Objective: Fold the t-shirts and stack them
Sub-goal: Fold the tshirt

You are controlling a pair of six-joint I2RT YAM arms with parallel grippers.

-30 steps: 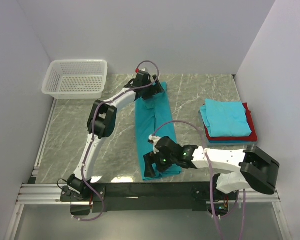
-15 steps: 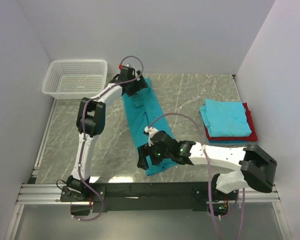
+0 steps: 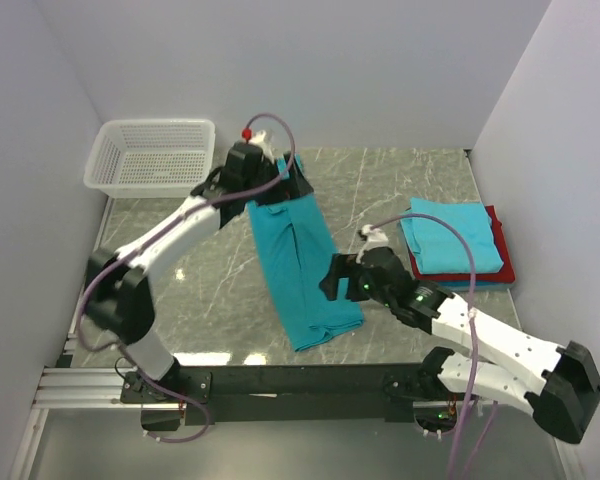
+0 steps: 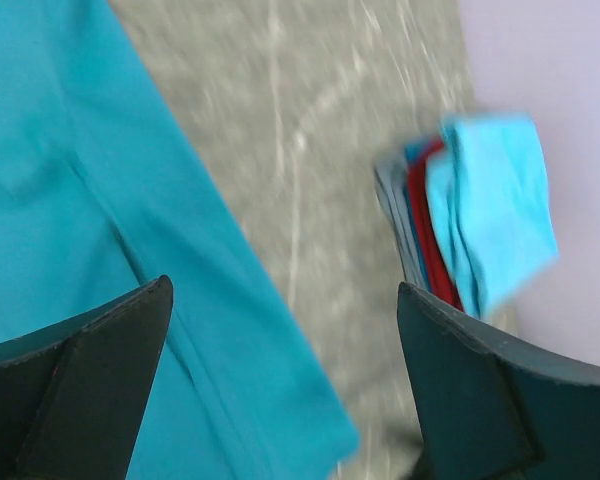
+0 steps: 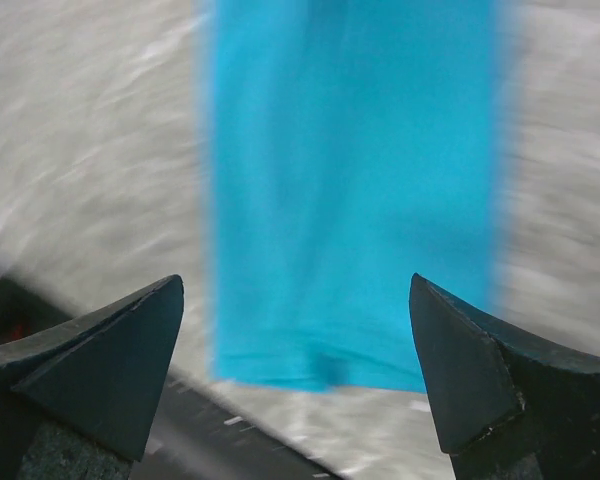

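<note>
The teal t-shirt (image 3: 298, 262) is lying on the bench (image 3: 400, 190) as a long narrow strip. Its long axis is running from the far middle toward the near edge, slanting a little rightward as it nears. The left fingers (image 4: 80, 400) are hanging spread wide with nothing between them over the strip's far end, so that arm is sitting nearer to that end. The right fingers (image 5: 90, 370) are hovering just as wide apart and empty beside the strip's right edge, nearer to the hem end; that wrist view is blurring. Folding end over end is probably coming next, across the long axis. The stack of folded shirts (image 3: 452, 238) is resting well apart at the right, light blue on top. The white basket (image 3: 155, 124) is sitting at the far left, showing nothing inside.
</note>
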